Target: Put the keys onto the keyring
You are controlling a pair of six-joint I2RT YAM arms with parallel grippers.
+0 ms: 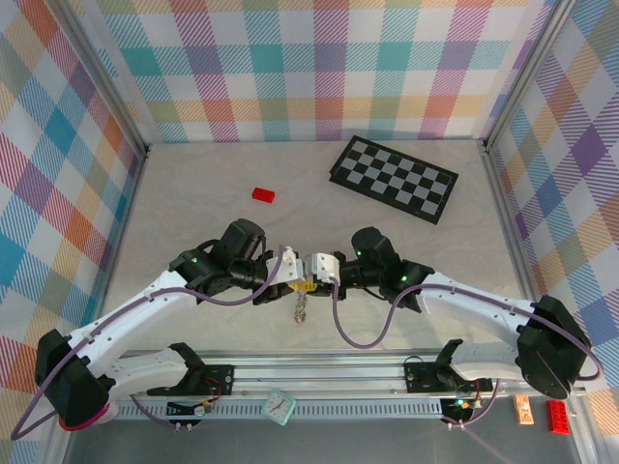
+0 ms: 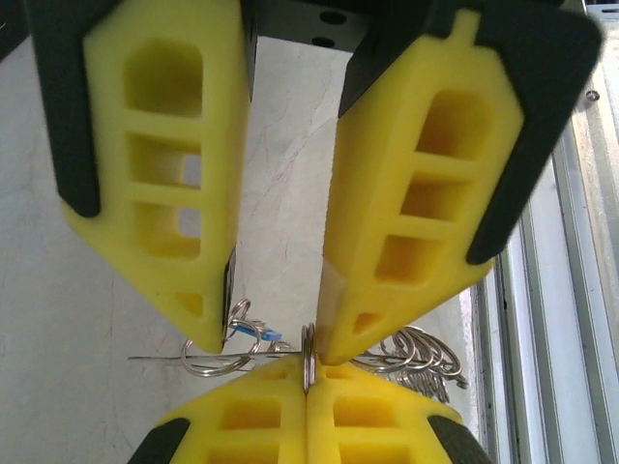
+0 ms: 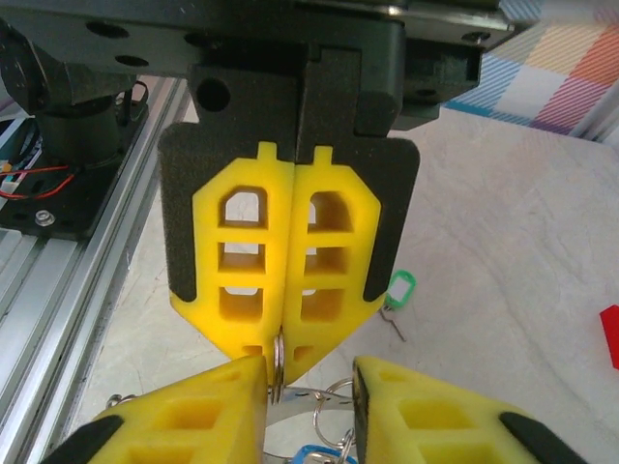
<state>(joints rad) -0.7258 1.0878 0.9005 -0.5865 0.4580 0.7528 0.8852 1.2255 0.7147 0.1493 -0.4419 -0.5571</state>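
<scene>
Left fingers (image 2: 311, 389) are pressed together, pinching the keyring (image 2: 308, 356) edge-on. Right fingers (image 1: 317, 277) stand apart, straddling its loops. The blue key (image 2: 257, 333) hangs at 5 o'clock of the pinch. The mint-green key (image 3: 399, 288) lies on the bench (image 3: 503, 251) at 2 o'clock.

Robotics lab enclosure: plaid backdrop walls (image 1: 309, 68), aluminium framing (image 1: 329, 372), pale tabletop (image 1: 213, 164).

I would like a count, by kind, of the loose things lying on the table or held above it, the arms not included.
Keys: 2, green key and blue key
Keyring: 1
Red block: 1
Checkerboard: 1
Total: 5
</scene>
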